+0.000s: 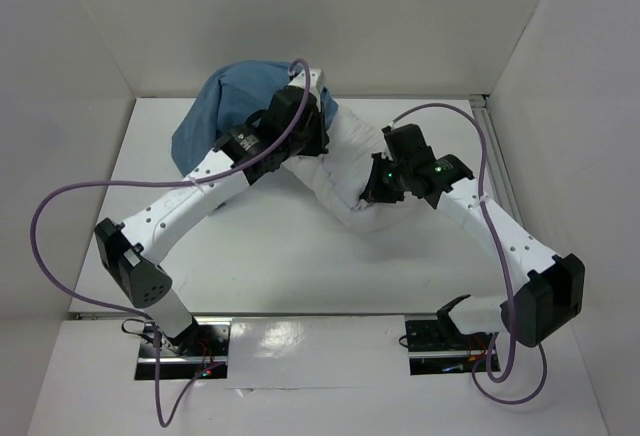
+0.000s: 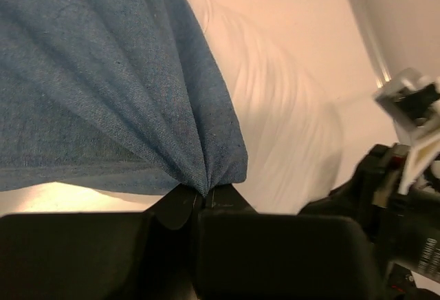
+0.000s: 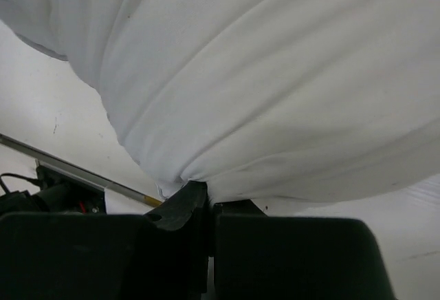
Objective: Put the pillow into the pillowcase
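The white pillow point(image 1: 350, 171) lies slanted across the table's middle, its far end tucked into the blue pillowcase point(image 1: 215, 106) at the back left. My left gripper point(image 1: 300, 121) is shut on the pillowcase's rim point(image 2: 216, 169), the cloth fanning out from its jaws over the pillow point(image 2: 289, 128). My right gripper point(image 1: 378, 191) is shut on a pinch of the pillow's cloth point(image 3: 227, 107) at the pillow's near end, with folds running out from the jaws point(image 3: 199, 188). The pillow's far part is hidden inside the case.
White walls close in the back and both sides. A metal rail point(image 1: 497, 171) runs along the table's right edge, and the table's front edge is seen as a bar point(image 3: 75, 173) in the right wrist view. Purple cables point(image 1: 60, 216) loop from both arms.
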Robot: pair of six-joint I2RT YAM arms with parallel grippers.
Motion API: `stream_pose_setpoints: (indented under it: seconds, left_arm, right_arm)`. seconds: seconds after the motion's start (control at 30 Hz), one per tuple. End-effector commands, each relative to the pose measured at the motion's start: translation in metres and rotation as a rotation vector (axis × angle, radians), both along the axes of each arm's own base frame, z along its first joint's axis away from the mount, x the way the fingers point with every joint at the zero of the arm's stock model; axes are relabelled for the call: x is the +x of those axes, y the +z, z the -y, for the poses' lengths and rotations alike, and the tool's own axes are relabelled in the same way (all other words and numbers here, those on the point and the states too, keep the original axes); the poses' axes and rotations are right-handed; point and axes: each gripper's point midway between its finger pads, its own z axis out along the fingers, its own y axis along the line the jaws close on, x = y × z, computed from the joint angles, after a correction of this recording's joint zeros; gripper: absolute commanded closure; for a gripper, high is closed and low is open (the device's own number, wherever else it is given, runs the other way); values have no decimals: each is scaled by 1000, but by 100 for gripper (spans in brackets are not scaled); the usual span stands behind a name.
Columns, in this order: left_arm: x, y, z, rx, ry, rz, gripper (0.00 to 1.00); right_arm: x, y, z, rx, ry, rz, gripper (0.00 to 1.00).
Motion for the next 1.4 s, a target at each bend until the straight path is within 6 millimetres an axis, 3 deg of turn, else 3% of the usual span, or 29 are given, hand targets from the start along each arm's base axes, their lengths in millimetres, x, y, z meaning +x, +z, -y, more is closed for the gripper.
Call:
stream_pose_setpoints:
  seconds: [0.0,0.03,0.17,0.23,0.27,0.33,0.43,0.57,0.6,0.67,0.7,0.73,0.8,0.83,0.87,0.9,0.93,1.0,1.03,1.07,1.13,1.17,1.2,1.23,1.27,1.3,1.33,1.37]
  left_arm:
    - [-36,100,59,-262,-297,124,100]
    - [-34,118,52,-280,-285,150,100]
    - [-43,126,40,-241,-295,149,100]
    - [-58,131,26,-247,-292,142,100]
    - [-63,105,21,-208,-289,90,100]
    - [-76,86,10,-197,-260,38,100]
    - [-98,49,-10,-172,-223,-49,100]
    - [-132,31,-30,-128,-222,-136,100]
    - [-150,44,-38,-134,-227,-143,100]
    - [-169,67,-44,-154,-263,-123,100]
    - [-179,96,-49,-209,-277,-85,100]
    - [-187,110,-53,-239,-291,-77,100]
    - [-198,132,-56,-287,-331,-51,100]
    - [-202,152,-59,-327,-348,-16,100]
    - [-195,159,-57,-321,-353,16,100]
    - [-176,147,-44,-273,-337,-8,100]
    - [-160,158,-43,-278,-326,18,100]
    - [-121,137,-33,-192,-303,-15,100]
    - [-75,110,-21,-156,-274,-83,100]
    - [-51,94,-19,-123,-268,-105,100]
    - [3,60,-22,-71,-205,-143,100]
    - [36,33,-14,-37,-181,-171,100]
    - [52,19,-17,-13,-156,-184,94]
    - [68,10,-21,1,-133,-180,65]
    - [77,1,-16,18,-143,-180,51]
    - [82,2,-20,21,-138,-167,40]
    - [82,4,-18,17,-155,-158,32]
    - [82,13,-18,6,-156,-134,17]
  right_arm:
    - [42,90,-33,163,4,294,100]
    - [40,100,-29,165,-4,312,100]
    - [25,131,-12,139,5,383,100]
    - [14,130,1,100,-3,390,100]
    - [4,135,9,103,-11,406,100]
    - [-9,104,26,21,-38,343,100]
    - [-31,82,42,-14,-42,286,100]
    - [-65,95,54,13,-23,275,100]
    - [-74,118,57,49,-19,323,100]
    - [-94,134,63,76,-5,316,100]
    - [-100,143,64,87,1,322,100]
    - [-109,168,66,139,-10,362,100]
    - [-117,170,72,140,-46,317,100]
    - [-110,163,72,133,-109,245,100]
    - [-107,157,75,100,-140,207,100]
    - [-103,152,69,94,-126,176,100]
    - [-90,141,61,66,-126,132,100]
    - [-73,116,50,8,-91,69,100]
    - [-61,107,50,-34,-104,53,100]
    - [-39,85,50,-119,-120,16,100]
    - [-5,65,51,-151,-131,3,100]
    - [22,46,65,-160,-153,-44,100]
    - [46,40,74,-138,-184,-26,100]
    - [64,34,84,-117,-223,-26,100]
    - [84,20,95,-112,-248,-42,86]
    - [104,19,120,-105,-322,-27,81]
    - [120,18,130,-111,-357,-2,74]
    - [130,16,138,-117,-381,10,54]
